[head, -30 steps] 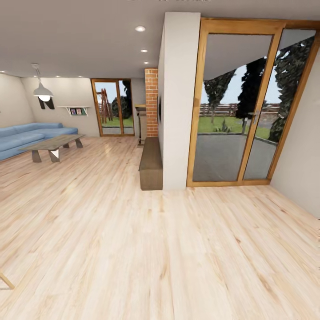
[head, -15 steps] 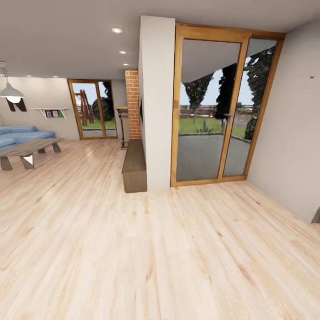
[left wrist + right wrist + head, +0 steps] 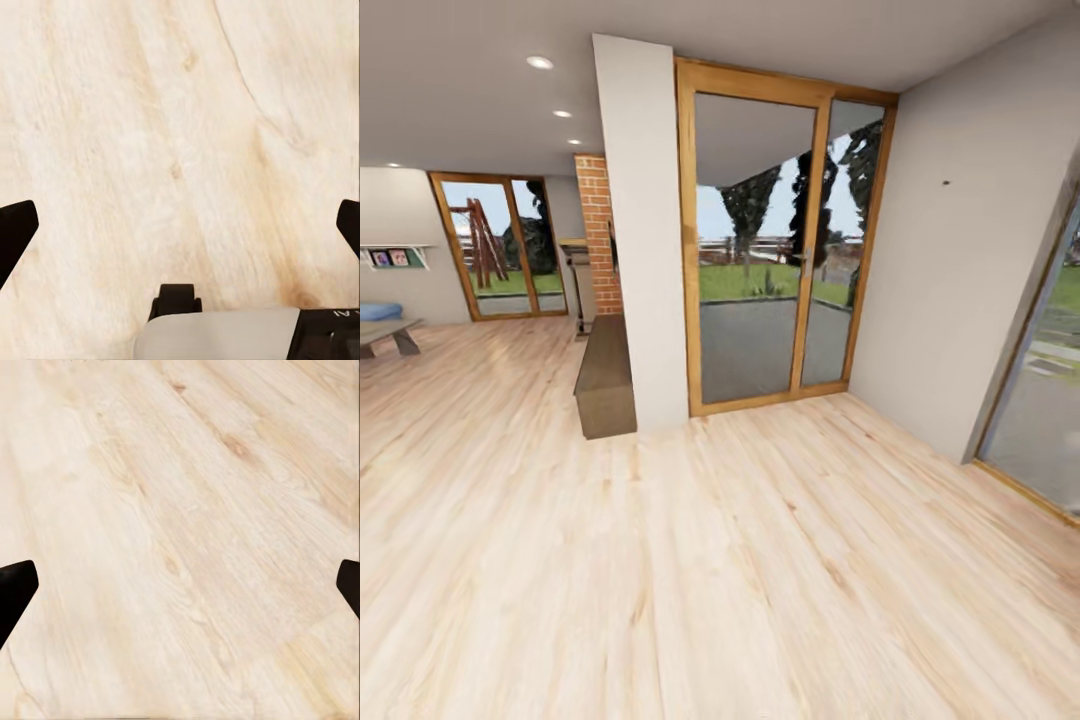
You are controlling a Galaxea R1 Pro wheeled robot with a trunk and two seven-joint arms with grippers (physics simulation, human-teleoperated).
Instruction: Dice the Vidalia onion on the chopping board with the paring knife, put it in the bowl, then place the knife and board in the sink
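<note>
Robot stands on a pale wooden floor (image 3: 740,560) in a living area. A white pillar (image 3: 645,240) rises ahead; a dark low bench (image 3: 605,375) sits against its left side, a wood-framed glass door (image 3: 770,250) adjoins its right, and a brick column (image 3: 598,235) stands behind it. Left pincer (image 3: 180,225) hangs above the floor, fingertips (image 3: 15,229) spread wide, holding nothing. Right pincer (image 3: 180,585) likewise spread and unloaded. No onion, knife, board, bowl or sink can be located from here.

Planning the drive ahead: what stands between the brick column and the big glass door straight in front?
In the head view, a white wall pillar, with a low brown bench at its foot.
</note>
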